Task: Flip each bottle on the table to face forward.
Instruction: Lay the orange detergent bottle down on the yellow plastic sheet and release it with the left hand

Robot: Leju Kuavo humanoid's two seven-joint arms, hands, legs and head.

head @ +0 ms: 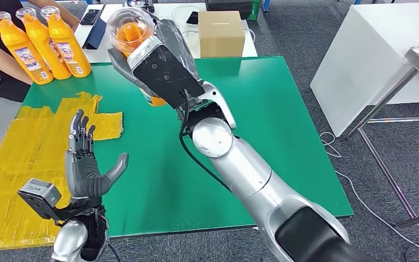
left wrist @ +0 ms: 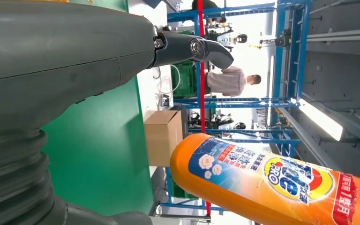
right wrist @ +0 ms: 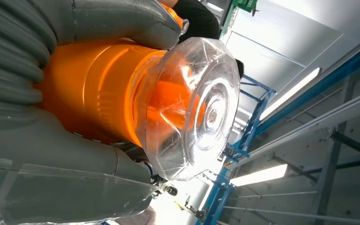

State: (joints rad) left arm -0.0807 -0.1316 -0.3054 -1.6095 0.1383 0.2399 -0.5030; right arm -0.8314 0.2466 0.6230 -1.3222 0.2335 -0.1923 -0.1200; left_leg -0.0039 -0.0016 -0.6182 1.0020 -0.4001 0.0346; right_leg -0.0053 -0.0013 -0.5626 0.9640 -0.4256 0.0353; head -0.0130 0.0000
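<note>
Right hand (head: pixel 161 68) raised at upper centre, fingers clamped around glossy orange bottle (head: pixel 133 33) with clear faceted cap. Left hand (head: pixel 87 164) at lower left, upright, fingers apart over green tabletop (head: pixel 283 120).

Silver arms (head: pixel 251 169), grey ribbed-cover hands (head: pixel 90 172), black cable (head: pixel 196 158).

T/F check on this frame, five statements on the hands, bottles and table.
1. The right hand holds an orange bottle lifted above the table. True.
2. The left hand grips a bottle. False: it is open, fingers spread, holding nothing.
3. Three orange bottles stand together at the far left corner of the green table. True.
4. The held bottle's cap is missing. False: a clear cap covers its top.
5. The cardboard box lies on the yellow sheet. False: it sits on the white table beyond the green one.
</note>
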